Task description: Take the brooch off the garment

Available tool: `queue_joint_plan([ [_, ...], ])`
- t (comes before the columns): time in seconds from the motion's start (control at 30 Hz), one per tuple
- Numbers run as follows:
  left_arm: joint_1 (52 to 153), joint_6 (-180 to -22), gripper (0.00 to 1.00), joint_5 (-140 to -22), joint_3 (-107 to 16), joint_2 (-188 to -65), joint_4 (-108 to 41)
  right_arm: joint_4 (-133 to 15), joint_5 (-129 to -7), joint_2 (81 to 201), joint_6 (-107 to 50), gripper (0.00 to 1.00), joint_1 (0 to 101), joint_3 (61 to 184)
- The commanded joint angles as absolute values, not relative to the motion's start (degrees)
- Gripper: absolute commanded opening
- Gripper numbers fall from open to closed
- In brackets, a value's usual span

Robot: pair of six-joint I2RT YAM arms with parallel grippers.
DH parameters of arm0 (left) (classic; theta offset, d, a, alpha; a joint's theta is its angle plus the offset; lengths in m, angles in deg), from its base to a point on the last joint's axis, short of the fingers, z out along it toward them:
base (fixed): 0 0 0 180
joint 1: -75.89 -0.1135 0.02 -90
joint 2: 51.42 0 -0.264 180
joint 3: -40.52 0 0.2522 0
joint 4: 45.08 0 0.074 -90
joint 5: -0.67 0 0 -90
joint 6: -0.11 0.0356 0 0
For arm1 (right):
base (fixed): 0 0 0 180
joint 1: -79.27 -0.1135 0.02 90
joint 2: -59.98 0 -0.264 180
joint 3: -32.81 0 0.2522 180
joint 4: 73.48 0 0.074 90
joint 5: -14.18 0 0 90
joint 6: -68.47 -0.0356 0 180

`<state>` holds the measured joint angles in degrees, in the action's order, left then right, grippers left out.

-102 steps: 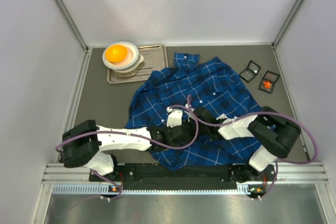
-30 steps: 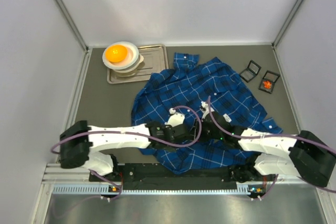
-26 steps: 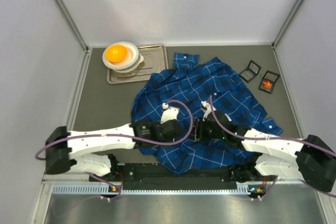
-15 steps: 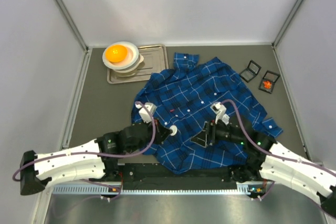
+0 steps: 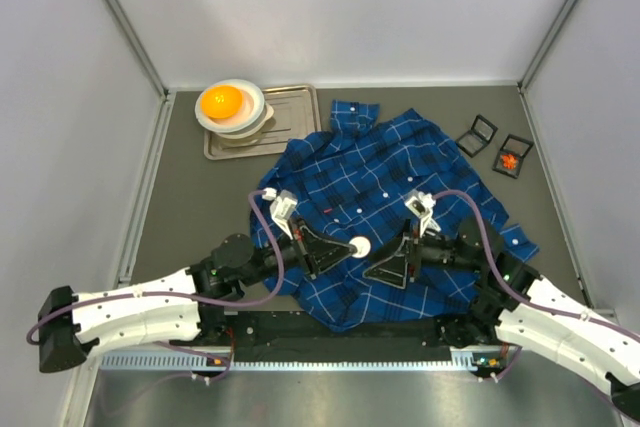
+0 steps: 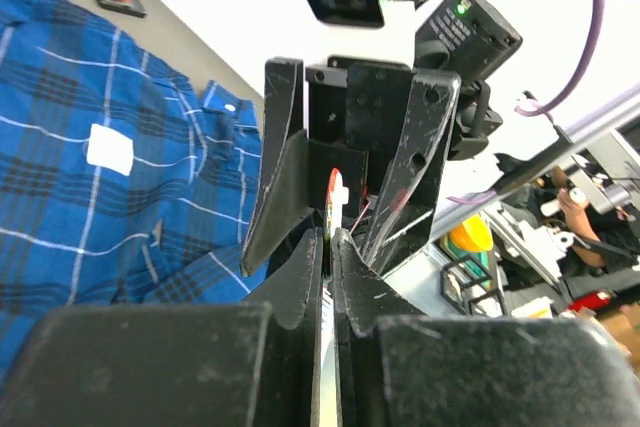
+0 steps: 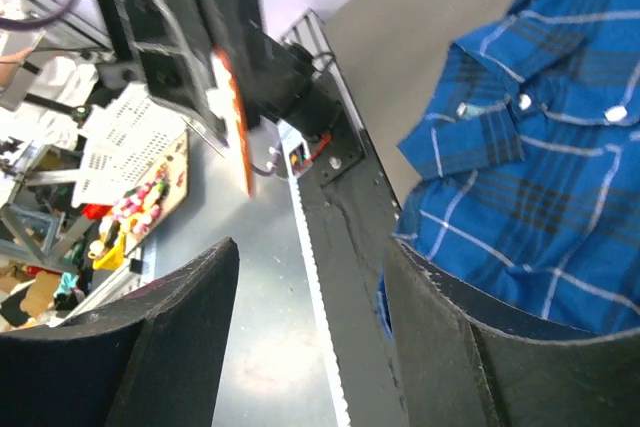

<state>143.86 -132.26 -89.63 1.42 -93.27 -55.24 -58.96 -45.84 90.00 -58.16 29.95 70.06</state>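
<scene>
Two grippers faced each other, tips close, above the near half of the garment (image 5: 400, 162). It was a dark-blue plaid shirt, spread on the grey table (image 5: 200, 197) with its collar toward the far edge.

Left gripper (image 5: 345, 246): jaws pinched tight on the brooch (image 5: 358, 246), a small round disc that looked white from overhead. In the left wrist view we saw the disc edge-on, red and white, clamped between the two fingertips (image 6: 312, 257). In the right wrist view its rim looked orange. The brooch was up in the air over the shirt's lower front, apart from the cloth.

Right gripper (image 5: 392, 257): jaws spread wide, nothing between them. Its fingers stood just beside the brooch. We could not tell whether they touched it.

Shirt details noted: white buttons down the front, and a small white tag (image 6: 110, 148) on the cloth.

Elsewhere on the table: a metal tray (image 5: 290, 107) at far left carried stacked white bowls (image 5: 245, 119), with an orange ball (image 5: 221, 101) in the top one. Two small black boxes (image 5: 477, 134) lay at far right, near the shirt. One of them held something orange (image 5: 511, 159), too small for us to identify.
</scene>
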Motion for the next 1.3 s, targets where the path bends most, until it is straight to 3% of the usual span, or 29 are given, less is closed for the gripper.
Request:
queue_joint_plan([
  [0.0,143.74,-133.48,0.0,-82.58,1.45,-96.24,-65.77,-69.46,-41.81,90.56,-60.46,0.59,30.4,74.17],
  [0.97,143.74,-135.6,0.0,-81.95,2.15,-98.97,-69.46,-69.47,-49.19,85.56,-62.58,0.35,30.4,72.94],
  [1.27,143.74,-135.68,0.0,-82.74,1.8,-98.88,-68.5,-71.23,-48.66,86.43,-64.34,0.33,30.4,72.06],
])
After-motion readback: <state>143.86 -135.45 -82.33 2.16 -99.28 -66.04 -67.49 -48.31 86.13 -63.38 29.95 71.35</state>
